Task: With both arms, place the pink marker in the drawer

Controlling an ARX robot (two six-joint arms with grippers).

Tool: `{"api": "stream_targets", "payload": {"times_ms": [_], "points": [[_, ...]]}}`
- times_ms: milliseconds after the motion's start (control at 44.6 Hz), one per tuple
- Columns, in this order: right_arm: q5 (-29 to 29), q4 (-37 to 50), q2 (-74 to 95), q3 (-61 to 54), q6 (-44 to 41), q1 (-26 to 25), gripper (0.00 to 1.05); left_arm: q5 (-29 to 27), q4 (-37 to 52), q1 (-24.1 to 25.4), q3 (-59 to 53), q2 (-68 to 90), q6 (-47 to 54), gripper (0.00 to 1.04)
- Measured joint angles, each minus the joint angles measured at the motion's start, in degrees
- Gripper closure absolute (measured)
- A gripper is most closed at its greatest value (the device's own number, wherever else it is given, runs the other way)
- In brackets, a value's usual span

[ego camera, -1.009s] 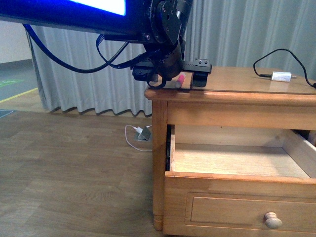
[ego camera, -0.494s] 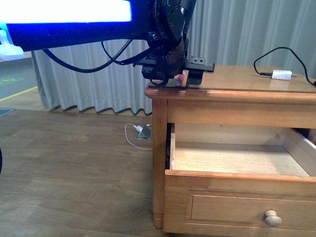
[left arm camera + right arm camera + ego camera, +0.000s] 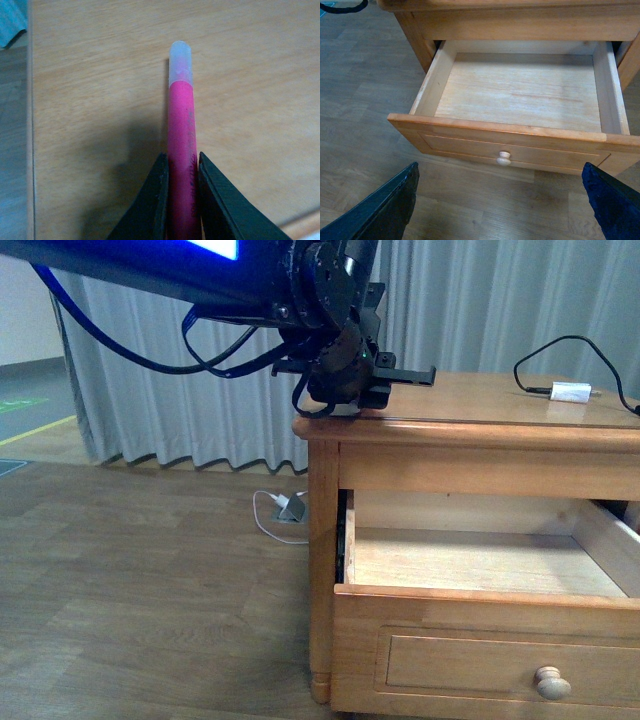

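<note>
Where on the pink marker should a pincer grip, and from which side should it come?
Across the slim, straight barrel of the pink marker, short of its pale cap. The tabletop lies under it, so come from above, fingers either side, as the left pincer holds it.

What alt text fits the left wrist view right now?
The left gripper is shut on the pink marker, whose pale cap points away from the jaws. Wooden tabletop fills the background, its edge and floor showing along one side.
</note>
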Motion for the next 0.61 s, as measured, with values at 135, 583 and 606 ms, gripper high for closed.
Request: {"api": "stream_targets", "payload": {"times_ms": [135,583,606], "points": [[0.0,0.0,0.0,0.0,0.0,0.0,0.08,7.4,6.9,0.5,-13.7,-8.6,3.5,0.90],[0.0,0.0,0.0,0.0,0.0,0.0,0.08,24.8,18.7,0.8,-46.6,-29.7,14.7,0.90],[0.0,0.0,0.0,0.0,0.0,0.0,0.08,24.7,18.9,0.6,-47.1,-29.6,14.9,0.90]]}}
